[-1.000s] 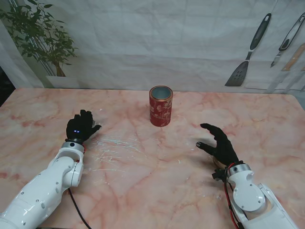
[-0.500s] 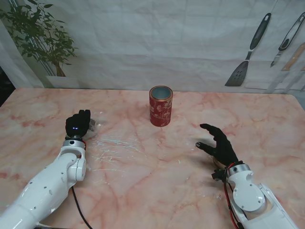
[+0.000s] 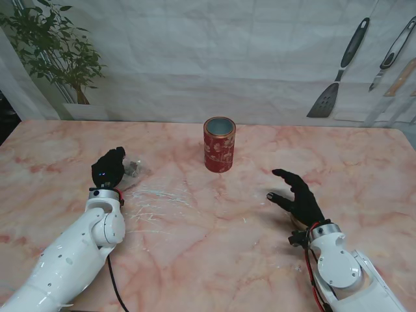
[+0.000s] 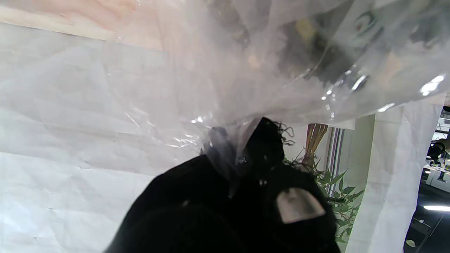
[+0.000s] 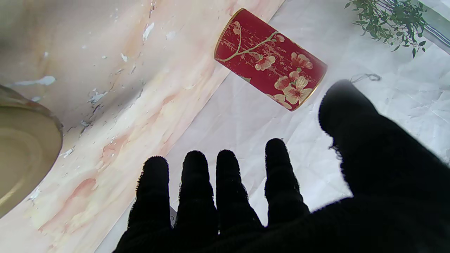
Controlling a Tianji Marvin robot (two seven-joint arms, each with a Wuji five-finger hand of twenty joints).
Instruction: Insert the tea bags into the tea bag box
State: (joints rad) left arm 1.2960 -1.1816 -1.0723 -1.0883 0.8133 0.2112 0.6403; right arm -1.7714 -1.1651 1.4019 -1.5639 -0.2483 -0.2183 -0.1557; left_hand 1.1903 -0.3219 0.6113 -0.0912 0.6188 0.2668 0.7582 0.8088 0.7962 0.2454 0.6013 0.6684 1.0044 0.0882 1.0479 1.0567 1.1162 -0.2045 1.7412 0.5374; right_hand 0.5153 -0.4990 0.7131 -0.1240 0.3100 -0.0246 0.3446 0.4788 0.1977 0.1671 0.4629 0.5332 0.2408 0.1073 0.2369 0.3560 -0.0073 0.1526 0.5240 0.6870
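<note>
A red floral tea bag box (image 3: 219,144), a round open-topped canister, stands upright at the table's middle, far from me; the right wrist view shows it too (image 5: 269,60). My left hand (image 3: 108,168), in a black glove, is shut on a clear plastic tea bag packet (image 3: 133,168) at the left, lifted a little off the table. In the left wrist view the packet (image 4: 281,59) fills the upper part of the frame, pinched between fingertips (image 4: 267,147). My right hand (image 3: 298,195) rests open on the right, fingers spread, nothing in it; its fingers (image 5: 225,186) point toward the box.
The pink marble table (image 3: 214,221) has white scuffs near the left hand. A potted plant (image 3: 62,55) is printed on the backdrop behind the far left corner. Spatulas (image 3: 338,71) hang on the back wall at right. A beige round edge (image 5: 21,154) shows in the right wrist view.
My left hand closed its fingers on the clear packet and raised it slightly, turning toward the right. The right hand has stayed still.
</note>
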